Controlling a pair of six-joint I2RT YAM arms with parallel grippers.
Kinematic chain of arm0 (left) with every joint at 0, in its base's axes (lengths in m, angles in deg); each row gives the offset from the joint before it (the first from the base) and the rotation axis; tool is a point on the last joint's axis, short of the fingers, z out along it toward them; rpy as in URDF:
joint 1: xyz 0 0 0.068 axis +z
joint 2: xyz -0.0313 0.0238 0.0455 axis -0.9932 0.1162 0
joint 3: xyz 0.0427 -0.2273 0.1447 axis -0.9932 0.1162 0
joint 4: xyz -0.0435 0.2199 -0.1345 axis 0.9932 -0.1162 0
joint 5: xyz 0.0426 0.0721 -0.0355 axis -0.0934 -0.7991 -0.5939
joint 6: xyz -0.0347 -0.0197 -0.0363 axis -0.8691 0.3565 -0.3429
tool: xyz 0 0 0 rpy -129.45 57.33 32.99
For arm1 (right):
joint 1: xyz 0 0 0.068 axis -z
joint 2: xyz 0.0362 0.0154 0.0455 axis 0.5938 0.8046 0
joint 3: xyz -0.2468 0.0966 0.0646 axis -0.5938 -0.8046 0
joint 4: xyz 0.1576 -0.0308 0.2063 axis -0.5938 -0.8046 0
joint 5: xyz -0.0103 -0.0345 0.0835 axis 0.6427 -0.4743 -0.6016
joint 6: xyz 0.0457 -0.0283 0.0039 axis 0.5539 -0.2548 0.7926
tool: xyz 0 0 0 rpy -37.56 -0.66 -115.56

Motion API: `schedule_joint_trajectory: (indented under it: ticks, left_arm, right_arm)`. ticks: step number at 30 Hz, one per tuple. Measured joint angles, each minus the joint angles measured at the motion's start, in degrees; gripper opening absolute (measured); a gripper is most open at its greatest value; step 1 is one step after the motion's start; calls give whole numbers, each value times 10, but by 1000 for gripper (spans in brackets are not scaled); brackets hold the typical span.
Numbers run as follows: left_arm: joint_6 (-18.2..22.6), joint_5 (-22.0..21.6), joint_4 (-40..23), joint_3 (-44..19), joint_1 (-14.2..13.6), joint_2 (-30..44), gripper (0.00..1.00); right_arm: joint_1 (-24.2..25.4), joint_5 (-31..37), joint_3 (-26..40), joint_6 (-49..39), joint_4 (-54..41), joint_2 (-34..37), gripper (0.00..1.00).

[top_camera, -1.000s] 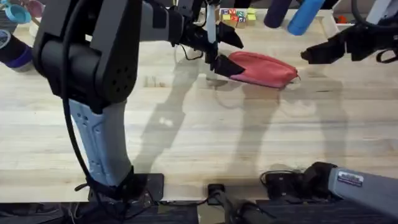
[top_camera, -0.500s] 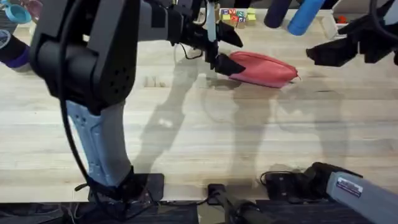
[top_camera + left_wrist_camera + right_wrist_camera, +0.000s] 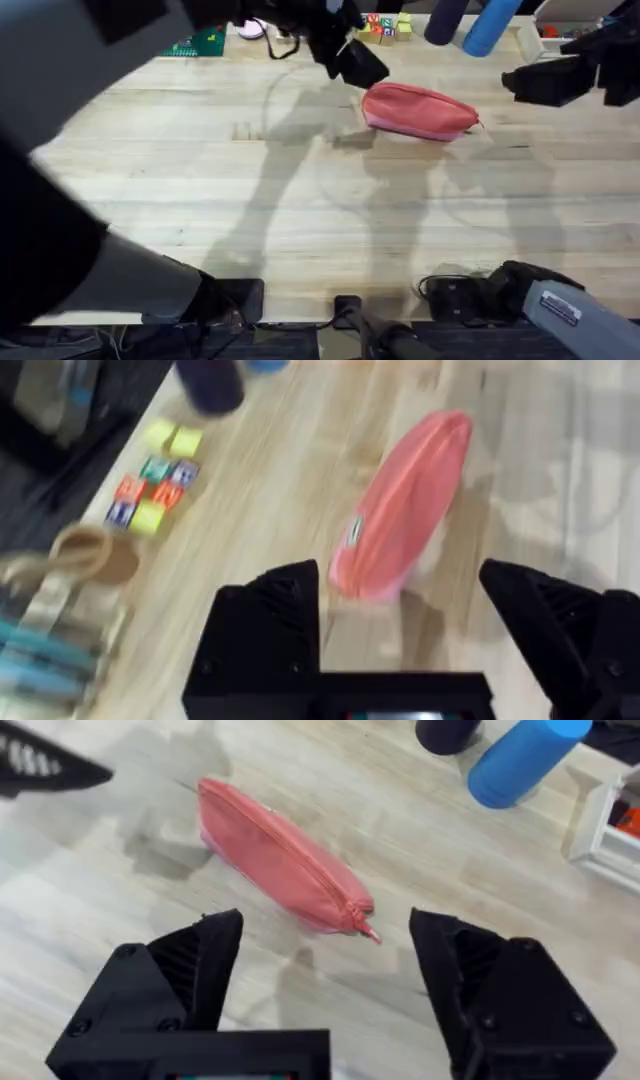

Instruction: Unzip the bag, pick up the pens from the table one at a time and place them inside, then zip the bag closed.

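Left gripper (image 3: 400, 610) gapes above the zipped bag (image 3: 418, 110).

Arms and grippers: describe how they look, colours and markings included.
Both grippers, left gripper and right gripper, have black, angular, wedge-shaped fingers. The right arm has a pale grey link with a white printed label and black joints; black cables run near its base.

A robotics lab — two arms bolted at a butcher-block counter (image 3: 300, 220), cables along its edge, with test props behind: coloured toy blocks (image 3: 382, 25) and a blue cylinder (image 3: 490, 25).
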Motion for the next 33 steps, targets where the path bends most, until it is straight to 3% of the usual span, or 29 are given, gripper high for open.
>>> schedule_joint_trajectory:
  ticks: [8,13,16,26,33]
  left_arm:
    - [-6,-132,-128,0,0,-97,994]
    - [-8,-163,-162,0,0,-152,994]
    - [-31,-181,-164,0,0,-176,994]
    - [-178,-244,-166,0,0,-207,993]
    - [-343,-304,-185,0,0,-226,995]
  right_arm:
    - [0,0,0,101,-3,-15,996]
    - [0,0,0,135,-28,-21,996]
    - [0,0,0,143,-44,-22,996]
    - [0,0,0,153,-54,-60,995]
    - [0,0,0,153,-54,-99,995]
